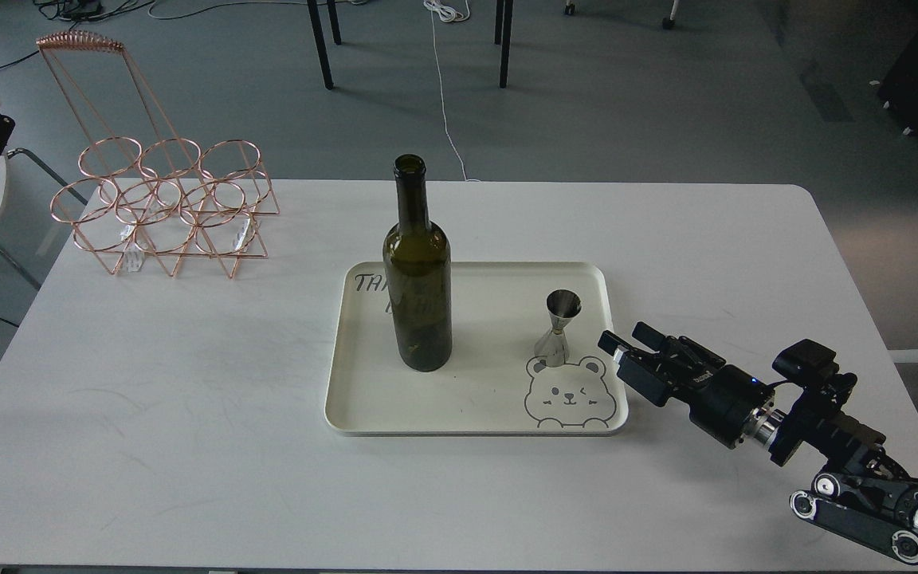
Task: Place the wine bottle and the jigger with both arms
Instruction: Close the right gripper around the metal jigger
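On the far left of the white tabletop (188,399) stands an empty copper wire bottle rack (164,209); the tall dark olive-green glass wine bottle (417,279) stands upright on the cream rounded tray (459,414), over handwriting reading "TH…", the rest hidden; no label shows on the glass. The small shiny steel hourglass jigger (560,328) stands on the tray's right side, just above a printed bear face; it looks top-heavy, so a sideways brush could tip it. The right gripper (626,341) hovers just beside it, fingers apart, holding nothing; the left gripper is out of view.

1 wine bottle (417,271), 1 jigger (559,327), 1 tray (363,406), 1 copper wire rack (164,207), 1 table (148,399)
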